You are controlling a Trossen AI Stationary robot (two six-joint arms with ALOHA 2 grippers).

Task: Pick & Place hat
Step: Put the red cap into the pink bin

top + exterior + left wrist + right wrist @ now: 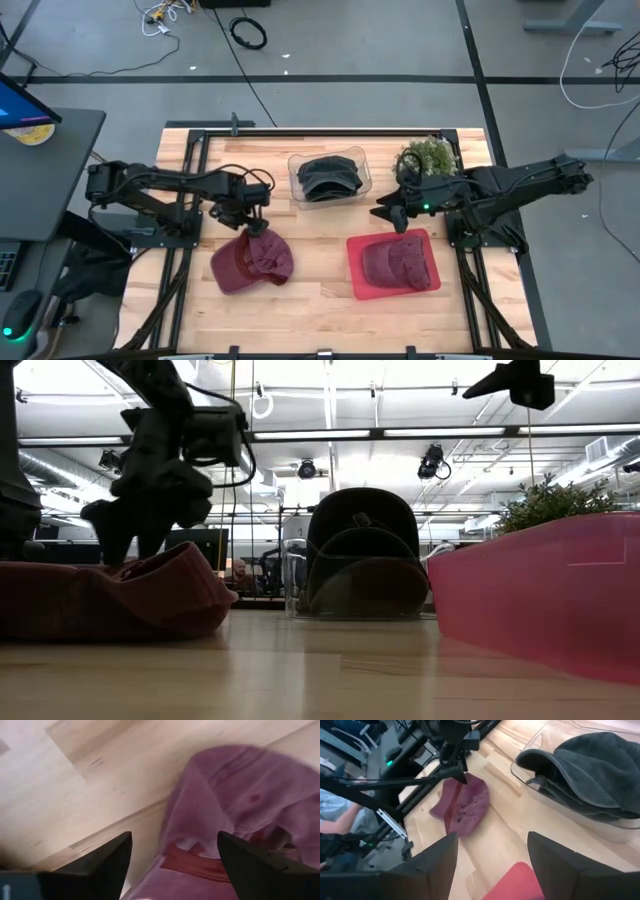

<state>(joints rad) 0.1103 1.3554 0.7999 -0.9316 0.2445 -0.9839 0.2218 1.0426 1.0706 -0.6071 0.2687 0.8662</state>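
Observation:
A maroon hat (252, 262) lies flat on the wooden table at the near left; it also shows in the low view (110, 595) and the right wrist view (462, 807). My left gripper (252, 226) is open just above the hat's far edge, one finger on either side of the crown's edge (200, 820). My right gripper (385, 215) is open and empty, raised above the table between the clear bin and the red tray. A second maroon hat (395, 262) lies in the red tray (355, 285). My left gripper comes at the hat from above, fingers (107, 865) pointing down, spread over the far edge of the crown. I cannot tell whether the fingertips touch the cloth. The hat lies flat on the table.
A clear bin (296, 185) holding a dark hat (328, 176) stands at the far middle. A green plant (428, 157) stands at the far right. Bare wood lies between the hat and the tray. A person shows beyond the table in the right wrist view (335, 820).

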